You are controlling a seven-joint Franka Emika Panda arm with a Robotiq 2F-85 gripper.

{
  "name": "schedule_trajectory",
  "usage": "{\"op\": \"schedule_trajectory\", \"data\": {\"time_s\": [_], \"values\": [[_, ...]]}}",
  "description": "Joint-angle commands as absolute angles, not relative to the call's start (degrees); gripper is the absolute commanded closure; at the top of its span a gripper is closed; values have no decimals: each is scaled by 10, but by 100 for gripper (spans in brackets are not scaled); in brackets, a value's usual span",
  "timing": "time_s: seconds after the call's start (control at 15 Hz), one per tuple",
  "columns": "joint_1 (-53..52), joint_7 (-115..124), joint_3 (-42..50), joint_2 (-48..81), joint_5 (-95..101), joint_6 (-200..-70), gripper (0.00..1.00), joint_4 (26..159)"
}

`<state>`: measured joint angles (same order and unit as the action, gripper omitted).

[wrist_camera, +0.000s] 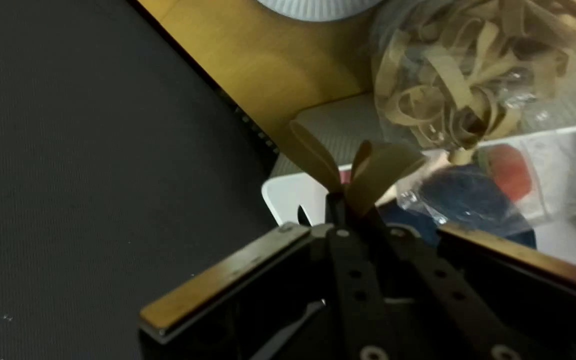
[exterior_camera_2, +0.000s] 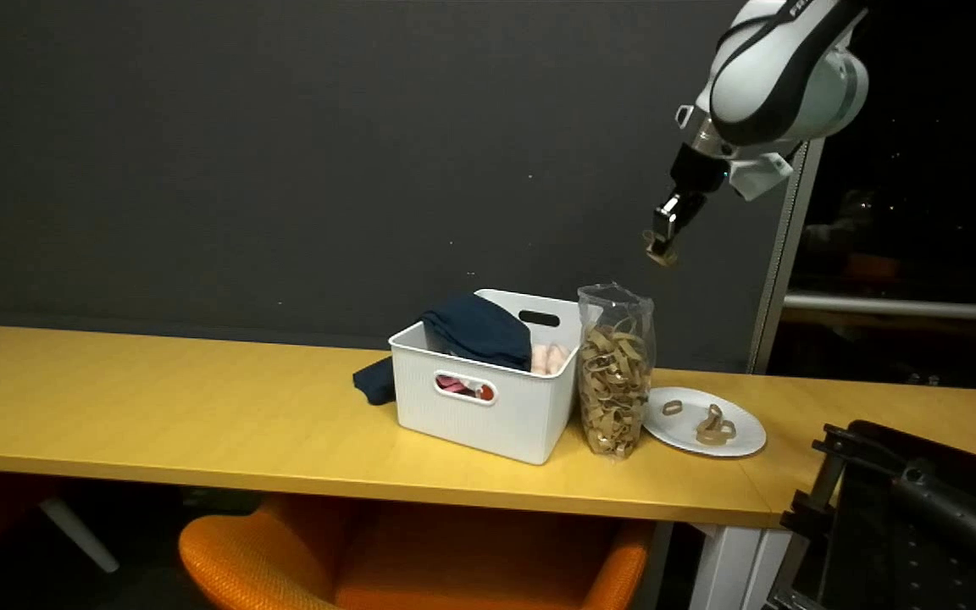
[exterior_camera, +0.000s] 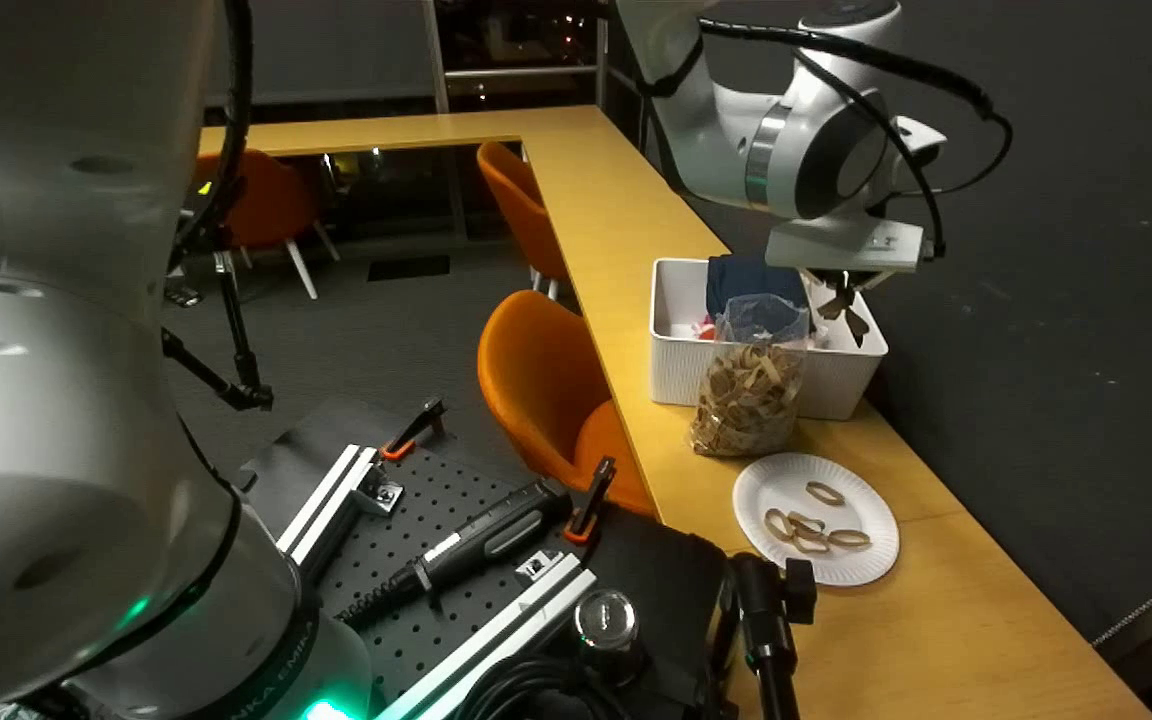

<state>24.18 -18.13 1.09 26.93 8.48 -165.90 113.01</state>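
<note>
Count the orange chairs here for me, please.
3, all in an exterior view: a near chair by the table, a middle chair farther along, a far chair toward the left, partly covered. More may be hidden.

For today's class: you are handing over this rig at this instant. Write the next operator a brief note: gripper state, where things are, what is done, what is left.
Gripper: shut on a tan band, held in the air; perhaps more than one, I cannot tell.
Where: the clear bag of tan bands stands on the table between the white bin and the paper plate. The bin holds a dark blue cloth, among other things.
Done: the held band is gripped and up; several loose bands lie on the plate.
Left: the held band is not yet set down; many bands are in the bag.
</note>
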Motion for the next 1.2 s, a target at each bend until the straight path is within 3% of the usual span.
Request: {"op": "schedule_trajectory", "data": {"time_s": [0.0, 0.6, 1.13], "values": [[223, -212, -10, 225, 61, -1690, 98, 1175], [311, -295, -175, 250, -24, -1729, 98, 1192], [318, -287, -136, 287, -9, -1711, 98, 1175]]}}
